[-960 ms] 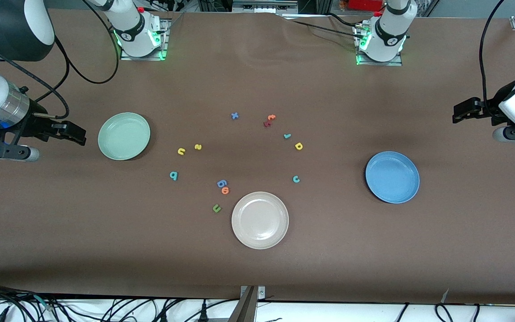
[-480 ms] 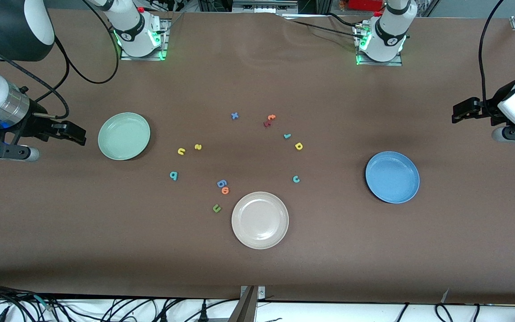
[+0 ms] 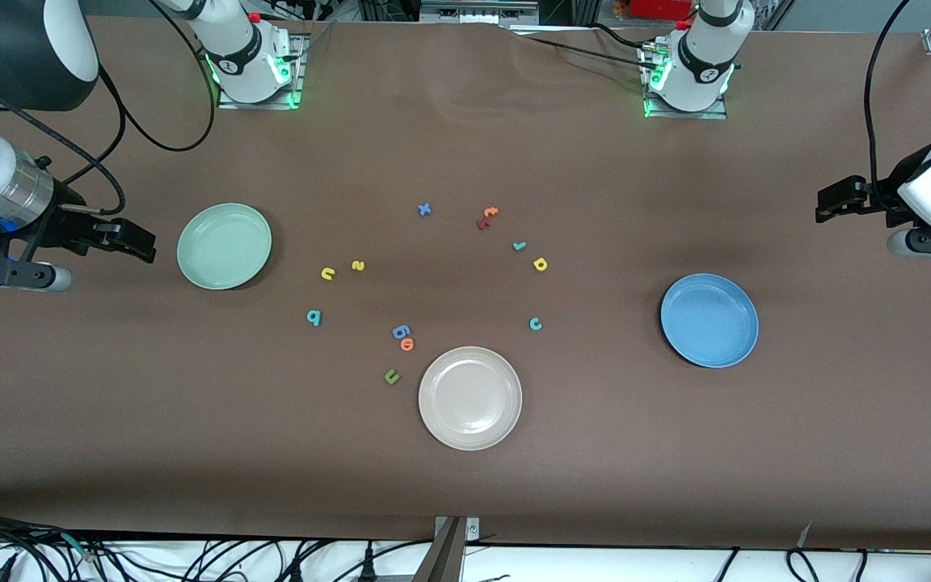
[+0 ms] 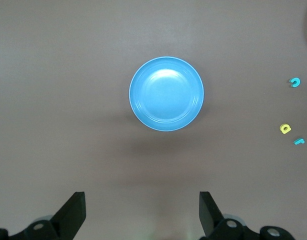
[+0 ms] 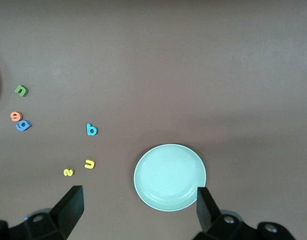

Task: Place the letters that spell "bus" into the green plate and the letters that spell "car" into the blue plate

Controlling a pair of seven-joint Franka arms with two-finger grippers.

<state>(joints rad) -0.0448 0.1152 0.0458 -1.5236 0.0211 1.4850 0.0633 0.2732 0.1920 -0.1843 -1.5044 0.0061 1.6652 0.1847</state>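
The green plate lies empty toward the right arm's end. Beside it on the table are the yellow u, yellow s and teal b. The blue plate lies empty toward the left arm's end. The teal c, yellow a and teal r lie nearer the middle. My right gripper hangs open beside the green plate. My left gripper hangs open, empty.
A beige plate lies nearest the front camera. Other loose letters: a dark green u, an orange e, a blue 6-like letter, a blue x, an orange t against a red letter.
The left arm has not moved. The right arm, plates and letters have not moved.
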